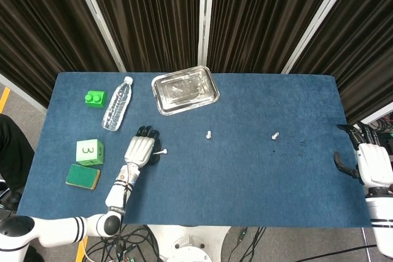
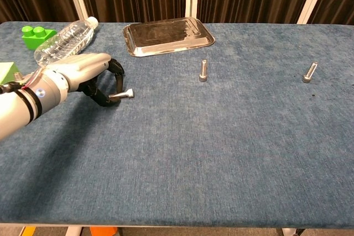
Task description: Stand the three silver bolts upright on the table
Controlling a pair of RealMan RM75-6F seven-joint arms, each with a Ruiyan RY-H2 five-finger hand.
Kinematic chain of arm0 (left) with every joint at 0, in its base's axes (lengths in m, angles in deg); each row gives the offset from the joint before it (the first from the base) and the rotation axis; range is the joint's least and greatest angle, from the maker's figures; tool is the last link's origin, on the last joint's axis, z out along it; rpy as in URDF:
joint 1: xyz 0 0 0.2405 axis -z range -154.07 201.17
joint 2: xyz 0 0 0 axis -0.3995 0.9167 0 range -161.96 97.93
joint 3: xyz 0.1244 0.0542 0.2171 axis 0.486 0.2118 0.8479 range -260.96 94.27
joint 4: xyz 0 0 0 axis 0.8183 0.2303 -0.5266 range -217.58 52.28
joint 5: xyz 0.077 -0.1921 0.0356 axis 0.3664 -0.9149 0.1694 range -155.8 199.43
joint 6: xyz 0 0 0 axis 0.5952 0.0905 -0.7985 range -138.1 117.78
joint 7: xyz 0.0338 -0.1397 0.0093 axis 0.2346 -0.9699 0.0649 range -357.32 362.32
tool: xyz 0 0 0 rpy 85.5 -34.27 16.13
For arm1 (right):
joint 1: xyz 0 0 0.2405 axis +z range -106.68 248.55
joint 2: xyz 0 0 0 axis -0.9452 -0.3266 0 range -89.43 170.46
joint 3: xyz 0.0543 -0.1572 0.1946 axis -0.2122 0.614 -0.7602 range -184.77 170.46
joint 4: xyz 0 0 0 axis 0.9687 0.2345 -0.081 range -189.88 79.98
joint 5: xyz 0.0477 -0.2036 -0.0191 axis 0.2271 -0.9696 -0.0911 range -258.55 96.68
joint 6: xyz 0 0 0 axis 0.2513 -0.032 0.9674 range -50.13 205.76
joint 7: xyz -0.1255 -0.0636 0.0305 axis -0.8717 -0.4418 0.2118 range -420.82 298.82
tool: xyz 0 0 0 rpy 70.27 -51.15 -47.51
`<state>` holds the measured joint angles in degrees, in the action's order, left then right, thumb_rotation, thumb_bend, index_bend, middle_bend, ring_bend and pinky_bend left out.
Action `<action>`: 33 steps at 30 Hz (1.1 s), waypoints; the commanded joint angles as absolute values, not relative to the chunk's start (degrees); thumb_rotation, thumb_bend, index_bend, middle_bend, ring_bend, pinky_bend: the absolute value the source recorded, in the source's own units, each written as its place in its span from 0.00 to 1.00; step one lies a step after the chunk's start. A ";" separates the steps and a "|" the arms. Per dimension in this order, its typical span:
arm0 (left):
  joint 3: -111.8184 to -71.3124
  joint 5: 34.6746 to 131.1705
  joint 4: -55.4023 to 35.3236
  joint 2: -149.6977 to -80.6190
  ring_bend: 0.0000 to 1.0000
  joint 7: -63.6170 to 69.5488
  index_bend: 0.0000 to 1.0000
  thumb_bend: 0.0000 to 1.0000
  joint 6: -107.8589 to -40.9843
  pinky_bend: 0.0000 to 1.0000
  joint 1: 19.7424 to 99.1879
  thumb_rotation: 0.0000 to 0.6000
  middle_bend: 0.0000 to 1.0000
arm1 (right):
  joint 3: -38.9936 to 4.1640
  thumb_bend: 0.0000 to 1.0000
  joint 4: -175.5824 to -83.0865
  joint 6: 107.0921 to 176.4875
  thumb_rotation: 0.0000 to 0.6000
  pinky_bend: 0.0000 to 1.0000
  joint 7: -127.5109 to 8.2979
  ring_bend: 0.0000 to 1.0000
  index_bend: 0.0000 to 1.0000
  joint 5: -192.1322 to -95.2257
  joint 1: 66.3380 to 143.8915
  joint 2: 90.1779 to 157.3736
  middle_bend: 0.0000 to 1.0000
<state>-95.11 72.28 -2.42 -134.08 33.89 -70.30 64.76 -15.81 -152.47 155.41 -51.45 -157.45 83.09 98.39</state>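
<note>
Your left hand (image 2: 83, 73) pinches the near-left silver bolt (image 2: 121, 95) in its fingertips. Middle bolt (image 2: 203, 71) and right bolt (image 2: 310, 72) stand upright. Right hand (image 1: 368, 162): fingers apart, holding nothing.

Left robot hand (image 1: 140, 150) on bolt (image 1: 161, 151)

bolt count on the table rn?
3. One lies sideways in the left hand's fingertips, the left bolt; the middle bolt stands below the metal tray; the right bolt stands tilted toward the right side.
</note>
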 commanded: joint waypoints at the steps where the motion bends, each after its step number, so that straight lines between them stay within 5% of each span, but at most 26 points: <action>1: -94.99 72.69 -1.84 -133.41 0.01 34.01 0.54 0.42 -70.45 0.00 64.78 0.97 0.17 | -15.83 0.37 -152.46 155.46 1.00 0.00 -51.37 0.00 0.17 -157.56 82.98 98.39 0.19; 16: -93.22 72.79 4.52 -124.25 0.01 42.39 0.54 0.43 -68.29 0.00 67.64 0.97 0.17 | -15.77 0.37 -152.58 156.48 1.00 0.00 -50.98 0.00 0.17 -158.34 81.78 98.51 0.19; 33: -92.29 67.36 4.93 -123.08 0.01 46.11 0.48 0.43 -65.95 0.00 71.73 0.97 0.17 | -15.95 0.37 -153.20 156.48 1.00 0.00 -51.83 0.00 0.17 -158.13 81.24 98.54 0.19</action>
<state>-92.36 67.47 4.88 -123.12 46.03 -65.97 71.63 -15.95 -153.20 156.48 -51.83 -158.13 81.23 98.54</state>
